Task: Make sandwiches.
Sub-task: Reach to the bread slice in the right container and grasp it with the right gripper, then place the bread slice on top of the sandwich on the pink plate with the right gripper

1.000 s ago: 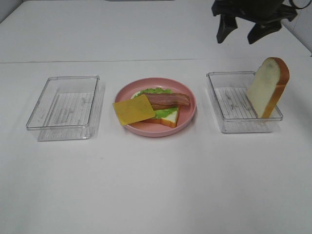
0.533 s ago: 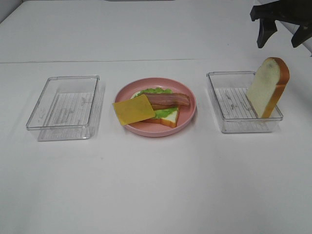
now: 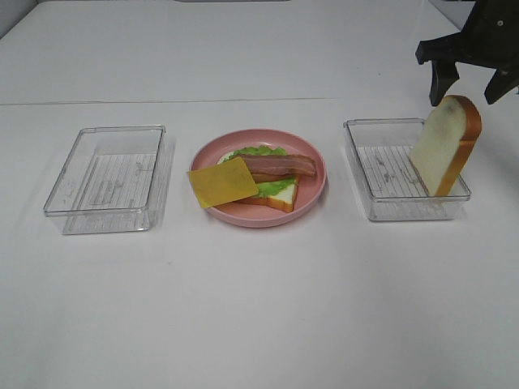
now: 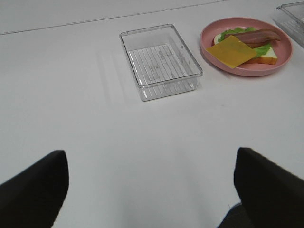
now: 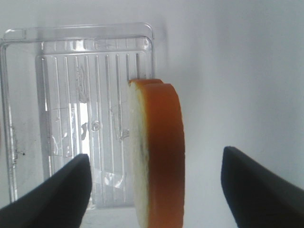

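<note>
On the pink plate (image 3: pixel 312 190) lies a partial sandwich stack: a white bread slice (image 3: pixel 281 195) at the bottom, green lettuce (image 3: pixel 261 151), a brown bacon strip (image 3: pixel 280 166) and a yellow cheese square (image 3: pixel 222 182) hanging over the plate's left side. A second bread slice (image 3: pixel 447 146) stands tilted against the right rim of the right clear tray (image 3: pixel 381 174). My right gripper (image 3: pixel 468 81) hangs open just above that slice; in the right wrist view the slice (image 5: pixel 159 156) sits between the spread fingers (image 5: pixel 52 190). My left gripper (image 4: pixel 152 190) is open over bare table, well short of the stack (image 4: pixel 247 40).
An empty clear tray (image 3: pixel 109 174) sits left of the plate; the left wrist view shows it (image 4: pixel 161 61) too. The white table stretches wide in front of all three containers. A seam line runs across the table behind them.
My right gripper has swung to the right and come down a little, from behind the right tray to directly over the standing bread slice. Nothing on the table has moved.
</note>
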`<action>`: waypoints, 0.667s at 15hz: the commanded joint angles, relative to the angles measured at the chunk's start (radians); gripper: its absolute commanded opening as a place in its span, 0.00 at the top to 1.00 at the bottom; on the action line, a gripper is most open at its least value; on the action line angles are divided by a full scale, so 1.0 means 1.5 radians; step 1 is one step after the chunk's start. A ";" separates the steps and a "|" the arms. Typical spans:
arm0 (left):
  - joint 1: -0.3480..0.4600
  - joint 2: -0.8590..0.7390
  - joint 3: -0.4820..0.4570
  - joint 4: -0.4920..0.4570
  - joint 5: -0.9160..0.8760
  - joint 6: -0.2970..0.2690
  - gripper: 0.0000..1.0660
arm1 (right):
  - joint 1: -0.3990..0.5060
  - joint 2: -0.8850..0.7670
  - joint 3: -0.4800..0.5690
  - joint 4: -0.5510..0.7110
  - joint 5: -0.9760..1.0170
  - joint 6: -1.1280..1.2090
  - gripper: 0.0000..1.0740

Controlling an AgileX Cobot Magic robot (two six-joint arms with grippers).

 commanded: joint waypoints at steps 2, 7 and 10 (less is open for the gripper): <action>0.003 -0.005 0.002 0.000 -0.003 -0.001 0.16 | -0.001 0.030 -0.004 -0.017 0.001 0.001 0.33; 0.003 -0.005 0.002 0.000 -0.003 -0.001 0.16 | -0.001 0.038 -0.004 -0.009 0.004 -0.021 1.00; 0.003 -0.005 0.002 0.000 -0.003 -0.001 0.16 | -0.001 0.023 -0.004 0.019 0.001 -0.034 1.00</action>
